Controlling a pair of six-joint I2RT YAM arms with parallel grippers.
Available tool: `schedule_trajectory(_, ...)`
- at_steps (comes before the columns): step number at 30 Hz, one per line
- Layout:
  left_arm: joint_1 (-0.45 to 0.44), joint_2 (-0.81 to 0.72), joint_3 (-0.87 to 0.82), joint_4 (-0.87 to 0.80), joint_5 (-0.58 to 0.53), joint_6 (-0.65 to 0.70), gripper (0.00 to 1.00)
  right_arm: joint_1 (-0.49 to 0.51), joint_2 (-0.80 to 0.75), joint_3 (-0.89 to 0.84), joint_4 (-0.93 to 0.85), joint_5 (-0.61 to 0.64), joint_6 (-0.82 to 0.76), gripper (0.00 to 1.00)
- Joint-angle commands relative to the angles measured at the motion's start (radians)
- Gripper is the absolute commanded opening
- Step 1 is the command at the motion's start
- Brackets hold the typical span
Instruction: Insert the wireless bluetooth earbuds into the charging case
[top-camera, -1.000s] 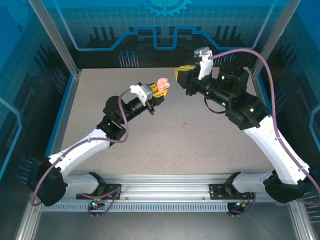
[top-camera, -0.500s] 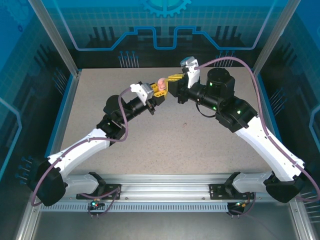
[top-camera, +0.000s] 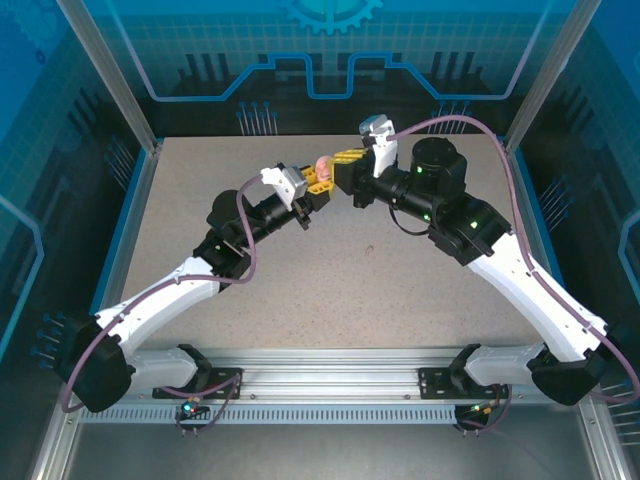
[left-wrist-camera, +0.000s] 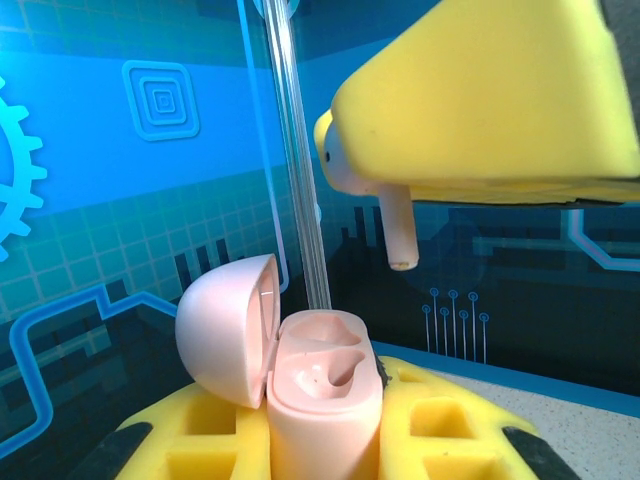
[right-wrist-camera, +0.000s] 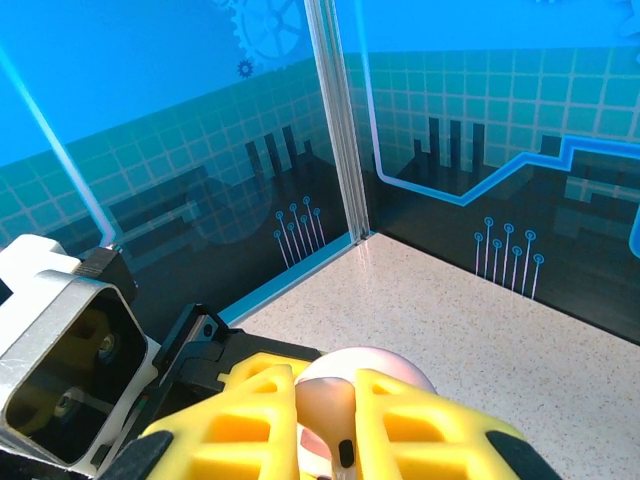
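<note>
My left gripper is shut on a pale pink charging case, held upright above the table with its domed lid swung open to the left and two empty wells showing. My right gripper is shut on a pale pink earbud; its stem hangs down just above and slightly right of the case in the left wrist view. In the right wrist view the case lid lies right behind the pinched earbud. Both grippers meet at the back middle of the table.
A speckled grey table lies below both arms. Blue patterned enclosure walls and a clear corner post stand close behind the grippers. A metal rail runs along the near edge.
My right arm has swung left and down, bringing the earbud from a little right of the case to just over it. The left arm and the case have stayed still.
</note>
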Motion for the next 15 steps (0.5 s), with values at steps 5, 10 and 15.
schedule_trajectory(5, -0.012, -0.003, 0.045, 0.013, 0.004, -0.022, 0.00, 0.016, 0.024, -0.006, 0.043, -0.022, 0.019, 0.15)
schedule_trajectory(10, -0.013, -0.004, 0.044, 0.012, 0.001, -0.019, 0.00, 0.015, 0.030, -0.015, 0.045, -0.024, 0.026, 0.14)
schedule_trajectory(15, -0.013, -0.003, 0.046, 0.013, 0.000, -0.016, 0.00, 0.016, 0.025, -0.029, 0.042, -0.022, 0.029, 0.14)
